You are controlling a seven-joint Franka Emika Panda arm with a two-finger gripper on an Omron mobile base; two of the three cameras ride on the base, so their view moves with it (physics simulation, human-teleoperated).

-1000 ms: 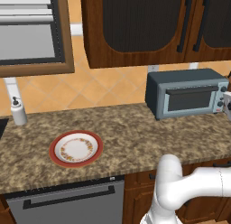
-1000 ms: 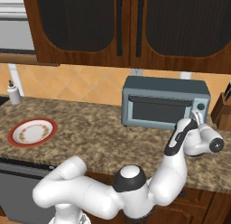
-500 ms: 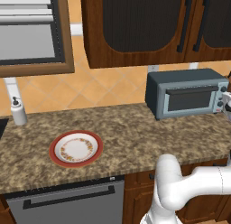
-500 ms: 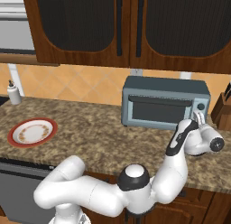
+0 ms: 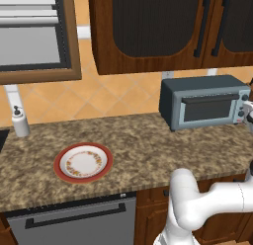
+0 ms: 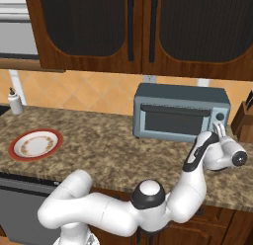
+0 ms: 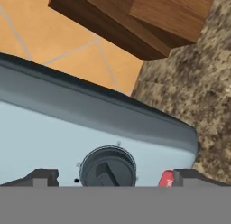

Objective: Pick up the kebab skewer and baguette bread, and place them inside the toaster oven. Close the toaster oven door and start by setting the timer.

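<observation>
- Toaster oven [image 6: 180, 112] is being approached at its knob panel by the pincer [image 7: 113, 177], whose tips are being held wide apart on either side of a dark round knob [image 7: 108, 166], seemingly so that the timer can be turned; nothing is being gripped.
- Just beside that knob, a small red button [image 7: 166, 178] is being left untouched.
- The toaster oven door [image 6: 175, 120] is being kept shut.
- Farther left on the surface [image 5: 143, 150], a plate [image 5: 83, 161] is lying bare.
</observation>
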